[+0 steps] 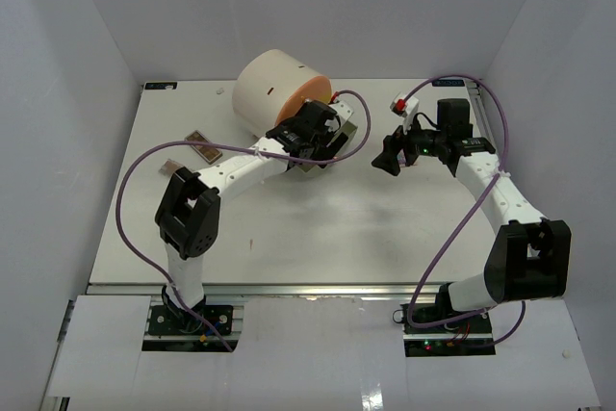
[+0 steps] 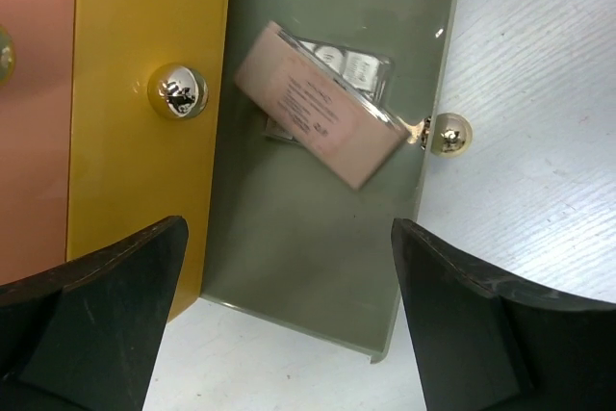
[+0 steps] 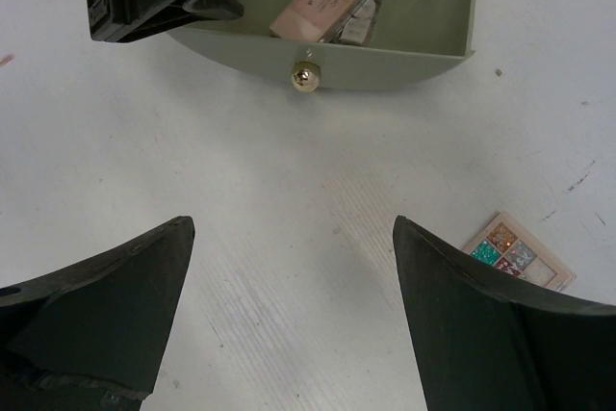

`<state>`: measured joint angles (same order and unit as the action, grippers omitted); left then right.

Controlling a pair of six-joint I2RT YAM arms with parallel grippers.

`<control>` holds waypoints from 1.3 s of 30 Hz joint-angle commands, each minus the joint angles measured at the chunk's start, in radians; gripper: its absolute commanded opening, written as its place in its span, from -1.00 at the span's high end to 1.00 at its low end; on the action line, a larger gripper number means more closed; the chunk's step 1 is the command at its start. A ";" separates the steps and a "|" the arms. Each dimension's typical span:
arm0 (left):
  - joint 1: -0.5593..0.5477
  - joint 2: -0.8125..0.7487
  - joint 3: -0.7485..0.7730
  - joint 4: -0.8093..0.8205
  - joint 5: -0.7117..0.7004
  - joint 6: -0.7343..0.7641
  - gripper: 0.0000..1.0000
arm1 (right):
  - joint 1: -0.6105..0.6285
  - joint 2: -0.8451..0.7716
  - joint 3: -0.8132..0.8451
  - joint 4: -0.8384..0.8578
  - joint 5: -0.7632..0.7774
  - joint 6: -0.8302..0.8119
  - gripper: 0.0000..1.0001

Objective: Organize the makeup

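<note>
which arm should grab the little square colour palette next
Right, probably: the right claw hovers open beside the square colour palette; the left claw is over the green drawer.

A cream cylindrical drawer unit is set at about eleven o'clock on the white table. A grey-green drawer is seen drawn out toward five o'clock, with a round metal knob fixed to its curved front.
</note>
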<state>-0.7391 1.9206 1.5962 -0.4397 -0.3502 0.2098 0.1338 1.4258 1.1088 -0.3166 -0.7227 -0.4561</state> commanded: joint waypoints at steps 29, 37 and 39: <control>0.287 -1.111 -0.878 0.137 0.126 -0.338 -0.96 | 0.076 0.564 0.321 -0.027 0.992 0.304 -0.80; 0.287 -1.071 -0.875 0.133 0.160 -0.337 -0.96 | 0.065 0.598 0.319 -0.016 0.956 0.286 -0.80; 0.287 -1.075 -0.877 0.134 0.156 -0.337 -0.96 | 0.055 0.601 0.314 -0.012 0.924 0.281 -0.82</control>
<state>-0.4549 0.8493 0.7109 -0.3166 -0.2035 -0.1175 0.2094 2.0113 1.4078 -0.3399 0.2345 -0.1531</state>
